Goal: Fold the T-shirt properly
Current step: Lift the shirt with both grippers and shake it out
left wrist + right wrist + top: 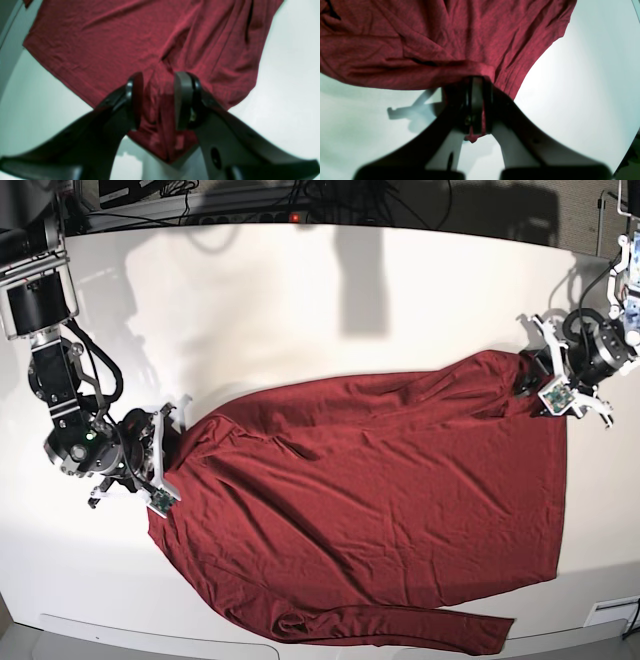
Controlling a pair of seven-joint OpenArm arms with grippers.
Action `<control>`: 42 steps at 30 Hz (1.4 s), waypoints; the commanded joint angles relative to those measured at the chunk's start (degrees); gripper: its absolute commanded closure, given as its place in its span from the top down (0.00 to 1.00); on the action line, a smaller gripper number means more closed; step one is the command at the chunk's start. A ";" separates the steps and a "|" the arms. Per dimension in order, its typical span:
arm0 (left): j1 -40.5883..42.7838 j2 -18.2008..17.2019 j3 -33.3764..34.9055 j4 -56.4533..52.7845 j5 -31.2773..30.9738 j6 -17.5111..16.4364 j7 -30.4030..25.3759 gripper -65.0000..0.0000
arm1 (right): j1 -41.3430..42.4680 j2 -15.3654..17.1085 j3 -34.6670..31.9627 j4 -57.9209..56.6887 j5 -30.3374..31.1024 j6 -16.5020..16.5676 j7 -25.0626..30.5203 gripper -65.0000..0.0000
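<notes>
The T-shirt [380,510] is dark red and lies spread and wrinkled across the white table [300,300], with one long sleeve [400,625] running along the near edge. My right gripper [160,455] is at the shirt's left end. In the right wrist view my right gripper [476,78] is shut on a bunched edge of the T-shirt [445,30], and a scrap of cloth pokes out between the jaws. My left gripper [540,385] is at the shirt's far right corner. There my left gripper [158,77] stands open, its pads either side of a ridge of the T-shirt [100,37].
Cables and a power strip [290,215] run behind the table's back edge. The table's front edge [150,635] passes close under the sleeve. Bare white tabletop lies behind the shirt and to the right of its hem [600,510].
</notes>
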 commanded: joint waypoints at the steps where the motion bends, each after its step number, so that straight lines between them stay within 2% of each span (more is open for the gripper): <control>1: -1.22 -1.18 -0.37 -0.35 -0.37 0.56 -1.86 0.31 | 1.62 0.96 0.46 0.76 -0.02 -0.28 0.74 0.00; 9: -2.49 -1.18 -0.37 -3.65 -0.57 0.56 -3.10 0.31 | 1.75 0.96 0.46 0.76 0.00 -0.28 0.74 0.00; 13: -2.27 -1.16 -0.37 -3.65 -0.57 0.56 -2.86 0.23 | 2.45 0.96 0.46 0.76 0.00 -0.28 0.68 0.00; 18: -2.29 -1.16 -0.31 -3.65 -0.57 0.56 -2.86 0.22 | 3.19 0.94 0.46 0.76 0.02 -0.28 0.66 0.00; 24: -2.19 -1.20 4.04 -3.65 -0.55 0.56 0.46 0.22 | 3.30 0.94 0.46 0.76 0.02 -0.28 0.66 0.00; 30: -2.34 -1.42 5.95 -3.65 -0.55 0.56 0.90 0.21 | 3.30 0.96 0.46 0.76 0.02 -0.26 0.04 0.00; 31: -2.34 -1.57 5.92 -3.65 -0.55 0.56 1.09 0.18 | 3.30 0.96 0.46 0.76 0.02 -0.26 0.02 0.00; 33: -2.34 -2.16 5.92 -3.65 -0.57 0.56 1.07 0.03 | 3.23 0.96 0.46 0.76 0.04 -0.26 0.00 0.00; 35: -2.34 -2.93 5.92 -3.65 -1.01 0.56 1.09 0.00 | 3.19 0.94 0.46 0.76 0.04 -0.26 0.02 0.00; 38: -2.34 -5.22 5.92 -3.65 -5.77 0.56 1.07 0.00 | 3.19 0.96 0.46 0.76 0.04 -0.26 0.00 0.00; 42: -2.34 -10.21 5.60 -3.63 -17.09 0.56 1.20 0.00 | 3.17 0.94 0.46 0.76 0.04 -0.24 -0.02 0.00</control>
